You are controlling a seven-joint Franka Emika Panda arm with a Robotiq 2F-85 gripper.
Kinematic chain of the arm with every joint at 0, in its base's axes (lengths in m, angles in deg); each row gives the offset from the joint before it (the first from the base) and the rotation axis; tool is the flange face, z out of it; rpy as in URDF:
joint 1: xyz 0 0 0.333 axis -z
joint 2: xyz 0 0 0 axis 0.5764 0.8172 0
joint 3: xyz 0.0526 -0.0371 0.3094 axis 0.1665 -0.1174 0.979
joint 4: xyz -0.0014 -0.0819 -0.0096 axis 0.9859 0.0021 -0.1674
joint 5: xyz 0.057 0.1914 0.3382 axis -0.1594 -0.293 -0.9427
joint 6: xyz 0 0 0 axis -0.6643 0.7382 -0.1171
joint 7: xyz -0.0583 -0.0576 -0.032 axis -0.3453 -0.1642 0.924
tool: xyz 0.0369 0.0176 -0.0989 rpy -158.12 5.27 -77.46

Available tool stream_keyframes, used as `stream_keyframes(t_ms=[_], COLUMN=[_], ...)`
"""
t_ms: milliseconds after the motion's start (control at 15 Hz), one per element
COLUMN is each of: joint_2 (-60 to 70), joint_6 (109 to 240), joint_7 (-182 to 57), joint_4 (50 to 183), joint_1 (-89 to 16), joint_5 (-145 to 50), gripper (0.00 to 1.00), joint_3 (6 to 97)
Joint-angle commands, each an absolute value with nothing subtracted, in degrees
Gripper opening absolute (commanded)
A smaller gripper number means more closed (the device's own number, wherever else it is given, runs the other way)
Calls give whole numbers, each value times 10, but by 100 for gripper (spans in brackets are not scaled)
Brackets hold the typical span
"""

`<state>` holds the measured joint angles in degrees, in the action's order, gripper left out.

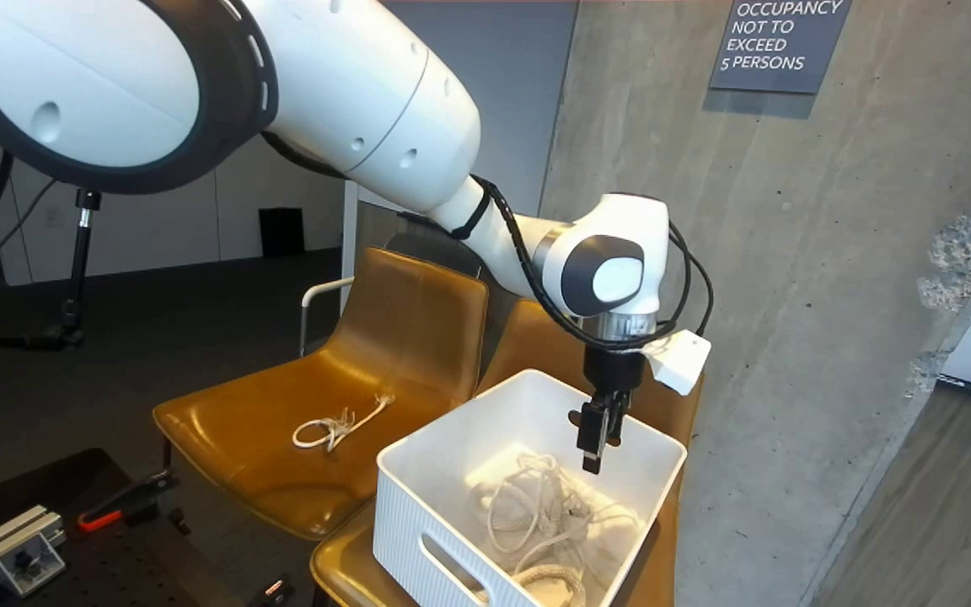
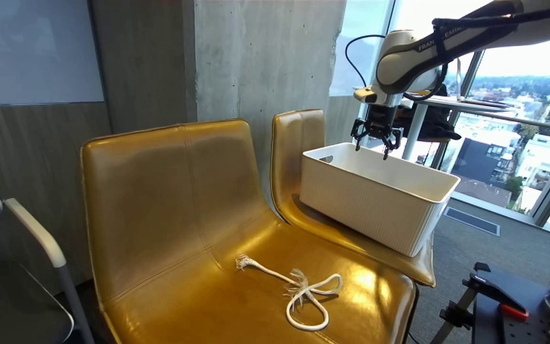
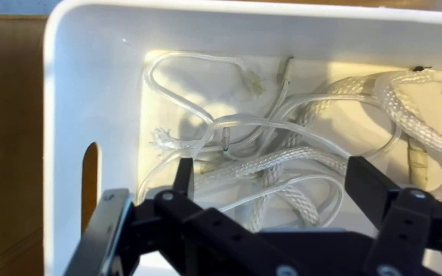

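Tan chair [image 2: 299,136] under white bin [image 2: 365,198], concrete wall [image 2: 265,62] behind; hand [image 3: 269,172] spread wide above ropes [image 3: 301,153].

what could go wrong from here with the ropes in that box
The ropes cross over one another, so the open gripper might snag several at once. The box stands on a glossy chair, so a knock from the gripper could perhaps shift it.
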<state>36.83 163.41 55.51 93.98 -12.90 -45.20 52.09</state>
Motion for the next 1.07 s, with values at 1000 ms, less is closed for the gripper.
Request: stream_keyframes(t_ms=[1000], joint_2=[404], joint_6=[1643], joint_7=[564], joint_4=[1051], joint_1=[-104], joint_5=[-469], gripper=[100], joint_3=[527])
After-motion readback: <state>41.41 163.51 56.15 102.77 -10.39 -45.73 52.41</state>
